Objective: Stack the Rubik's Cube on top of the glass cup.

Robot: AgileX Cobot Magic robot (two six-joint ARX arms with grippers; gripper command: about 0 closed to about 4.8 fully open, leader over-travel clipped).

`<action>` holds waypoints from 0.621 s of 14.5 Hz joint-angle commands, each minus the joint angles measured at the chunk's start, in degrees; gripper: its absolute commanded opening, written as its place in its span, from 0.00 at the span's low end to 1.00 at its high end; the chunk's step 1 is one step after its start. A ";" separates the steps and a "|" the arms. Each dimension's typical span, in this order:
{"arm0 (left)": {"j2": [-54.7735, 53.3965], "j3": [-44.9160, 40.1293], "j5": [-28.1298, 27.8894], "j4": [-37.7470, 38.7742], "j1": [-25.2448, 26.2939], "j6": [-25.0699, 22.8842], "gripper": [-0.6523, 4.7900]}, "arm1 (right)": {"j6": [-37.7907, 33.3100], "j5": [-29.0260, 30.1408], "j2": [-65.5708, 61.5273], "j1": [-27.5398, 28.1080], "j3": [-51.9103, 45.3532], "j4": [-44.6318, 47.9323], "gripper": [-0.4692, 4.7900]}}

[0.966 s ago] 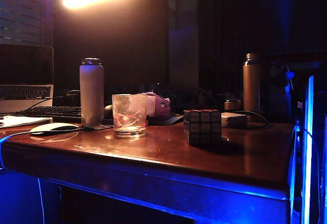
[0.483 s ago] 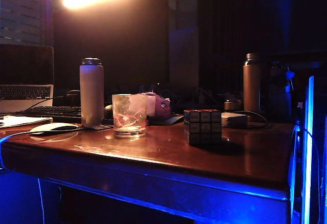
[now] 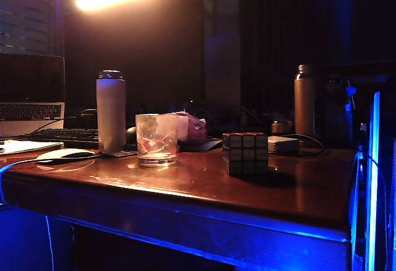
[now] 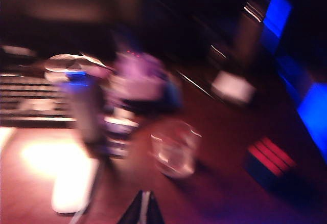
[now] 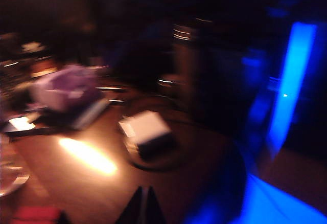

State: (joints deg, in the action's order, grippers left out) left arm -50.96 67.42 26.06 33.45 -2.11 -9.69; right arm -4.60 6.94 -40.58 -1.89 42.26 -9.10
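The Rubik's Cube [image 3: 245, 147] rests on the brown table, right of the middle. It shows red tiles in the left wrist view [image 4: 271, 162] and sits at the frame's edge in the right wrist view [image 5: 36, 215]. The glass cup [image 3: 156, 139] stands upright and empty to the cube's left, also seen blurred [image 4: 176, 148]. Neither arm shows in the exterior view. My left gripper [image 4: 144, 206] hovers shut over the table short of the cup, holding nothing. My right gripper [image 5: 143, 203] is shut and empty, high above the table. Both wrist views are smeared.
A white bottle [image 3: 111, 111] stands behind the cup on the left, and a metal bottle [image 3: 304, 101] at the back right. A pale box with a cable [image 3: 283, 145] lies behind the cube. A keyboard [image 3: 62, 136], laptop [image 3: 31, 91] and white mouse [image 3: 62, 154] are at the left.
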 commanded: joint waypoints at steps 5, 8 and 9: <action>-9.11 8.96 -6.80 8.11 -4.22 -4.68 0.11 | 0.31 6.03 -35.74 -9.57 20.81 -10.58 0.09; -9.01 8.96 -6.67 8.13 -4.22 -4.70 0.11 | -1.62 9.64 -47.08 -14.40 24.35 -10.34 0.09; -8.98 8.98 -6.56 8.13 -4.22 -4.70 0.11 | -2.23 9.60 -49.48 -15.76 24.70 -10.10 0.10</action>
State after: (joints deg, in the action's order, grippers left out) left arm -60.14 76.18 19.31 42.24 -6.35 -14.33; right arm -5.98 16.19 -89.32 -16.91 66.32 -19.97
